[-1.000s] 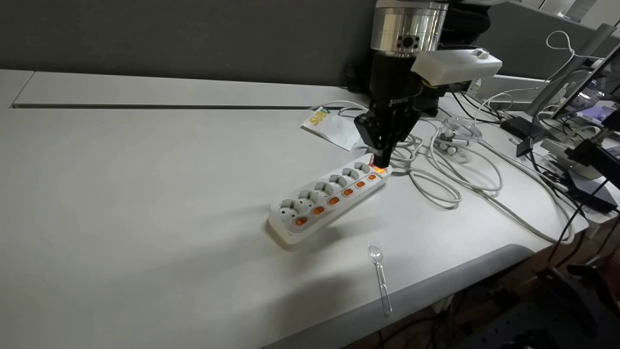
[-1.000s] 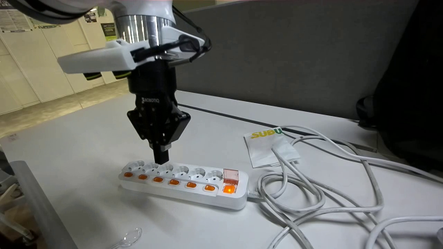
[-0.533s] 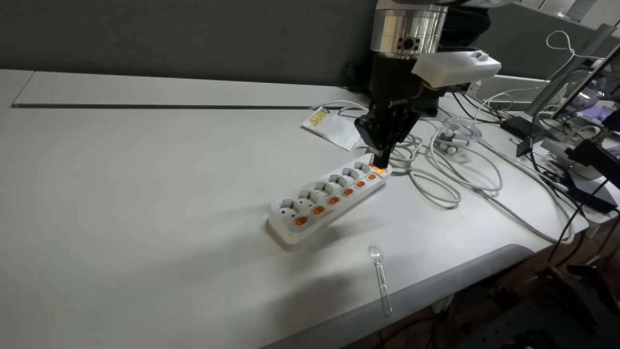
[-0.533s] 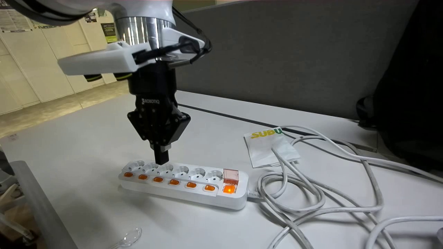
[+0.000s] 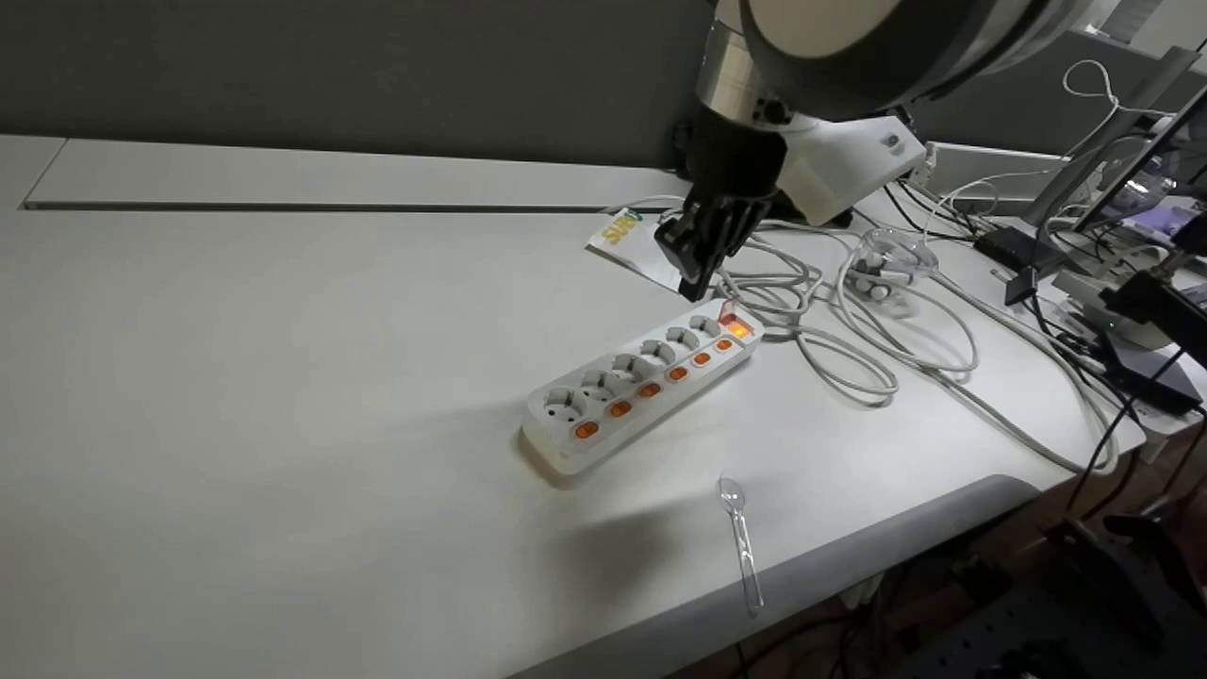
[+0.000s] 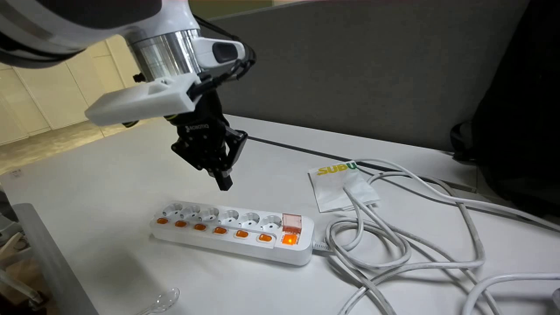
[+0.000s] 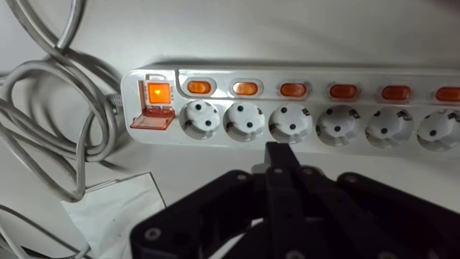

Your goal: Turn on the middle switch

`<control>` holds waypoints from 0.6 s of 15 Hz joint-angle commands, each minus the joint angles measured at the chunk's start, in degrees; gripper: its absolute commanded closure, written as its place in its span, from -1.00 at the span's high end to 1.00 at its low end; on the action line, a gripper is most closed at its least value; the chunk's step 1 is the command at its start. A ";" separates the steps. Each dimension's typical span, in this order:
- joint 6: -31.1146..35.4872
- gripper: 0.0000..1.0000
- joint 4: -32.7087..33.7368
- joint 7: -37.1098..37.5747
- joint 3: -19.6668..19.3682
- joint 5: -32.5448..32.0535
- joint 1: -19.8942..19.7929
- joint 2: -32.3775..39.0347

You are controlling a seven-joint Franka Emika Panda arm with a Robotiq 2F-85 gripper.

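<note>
Six little orange switches (image 7: 293,90) sit in a row along one long side of the white power strip (image 6: 227,245), and a big switch (image 7: 159,92) glows at the end with the cord (image 6: 320,246); I can't tell which is the middle one. The black gripper (image 6: 224,183) hangs in the air near the power strip's other long side, by the round holes (image 7: 290,124), jaws pinched together with nothing in them.

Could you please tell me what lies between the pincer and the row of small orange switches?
In the wrist view, the row of round sockets on the white power strip lies between the pincer and the small orange switches.
</note>
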 commanded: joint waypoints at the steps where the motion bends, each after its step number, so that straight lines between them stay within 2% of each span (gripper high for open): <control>1: 6.42 -1.00 -4.22 -0.71 -0.68 -1.13 0.09 -0.56; 7: 10.07 -1.00 -8.47 -3.74 -0.29 1.46 -1.01 0.54; 8: 9.59 -1.00 -8.48 -4.78 0.25 2.76 -1.38 0.75; 9: 8.34 -0.98 -7.53 -3.01 -0.62 1.46 -0.17 0.68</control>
